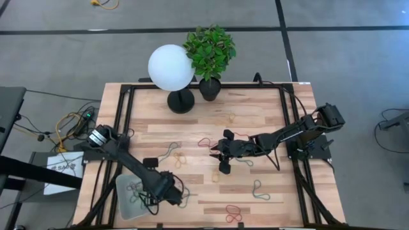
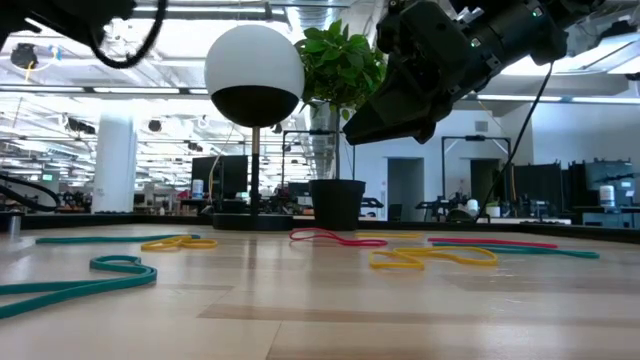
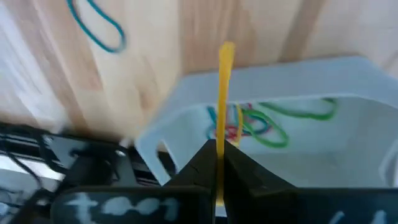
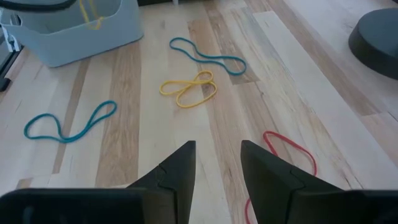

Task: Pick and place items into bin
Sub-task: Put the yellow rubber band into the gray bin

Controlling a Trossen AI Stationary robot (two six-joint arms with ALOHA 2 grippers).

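We look down on a wooden table (image 1: 255,121) bounded by a black frame, with a white globe lamp (image 1: 170,68) and a potted plant (image 1: 210,52) crowding its 12 o'clock edge and the widest bare wood lying between them and the table centre. At 7 o'clock, at the near-left corner, sits the bin (image 3: 348,81), already holding green, red and yellow bands. Above it hangs the left gripper (image 3: 217,163), its fingers pinched together on a yellow band (image 3: 224,93) that hangs down over the bin. The right gripper (image 4: 217,163) hovers near the table centre, fingers apart and holding nothing, above a red band. From its wrist camera we count four loose bands ahead of it: two teal (image 4: 68,124), one yellow double loop (image 4: 188,88) and one red (image 4: 289,149). More bands lie scattered toward 5 o'clock; we cannot count them surely.
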